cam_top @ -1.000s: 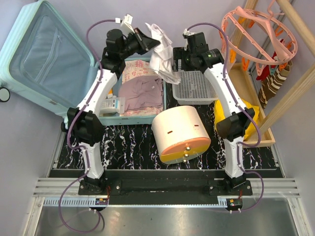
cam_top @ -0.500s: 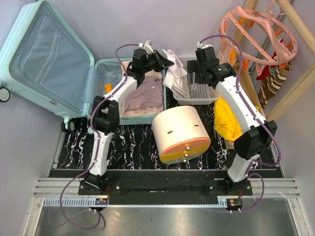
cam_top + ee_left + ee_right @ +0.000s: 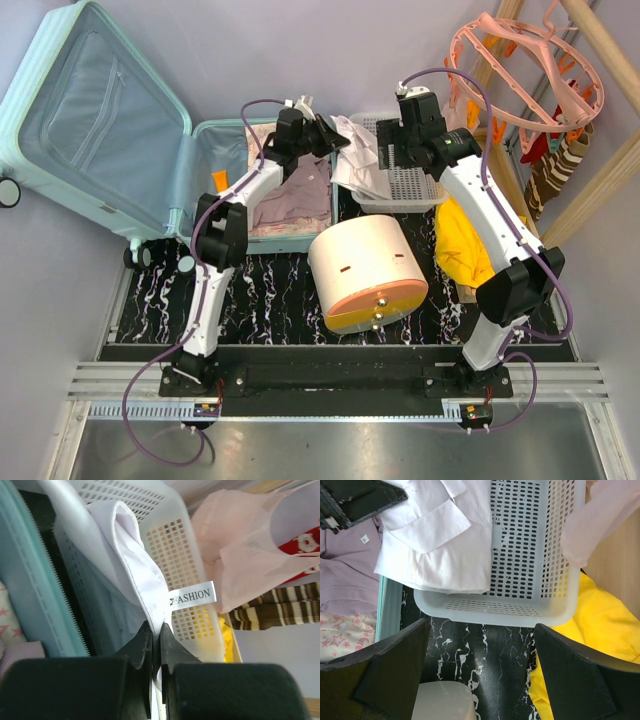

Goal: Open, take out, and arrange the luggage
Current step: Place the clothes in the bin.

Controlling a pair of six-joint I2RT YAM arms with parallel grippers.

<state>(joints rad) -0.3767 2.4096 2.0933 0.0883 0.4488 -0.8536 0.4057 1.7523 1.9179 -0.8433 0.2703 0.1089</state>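
The luggage (image 3: 95, 120), a pale mint-blue suitcase, lies open at the back left. Its lid leans outward, and folded clothes lie in the lower half (image 3: 205, 150). My left gripper (image 3: 340, 138) (image 3: 156, 630) is shut on a white shirt (image 3: 358, 160) (image 3: 135, 555) that carries a small label. The shirt drapes over the left rim of the white mesh basket (image 3: 410, 185) (image 3: 175, 540). Above the basket's near edge my right gripper (image 3: 398, 152) (image 3: 482, 630) hangs open and holds nothing. The shirt (image 3: 440, 545) lies partly inside the basket (image 3: 535, 555).
A cream cylinder with an orange end (image 3: 368, 272) lies on the black marble mat in front of the basket. Yellow cloth (image 3: 465, 245) (image 3: 600, 630) sits to the basket's right. A pink round hanger (image 3: 525, 65) on a wooden rack stands at the back right. A lilac shirt (image 3: 345, 570) stays in the suitcase.
My left arm carried the white shirt rightward and lowered it from above the suitcase onto the basket's rim. My right arm swung back over the basket, its gripper still open.
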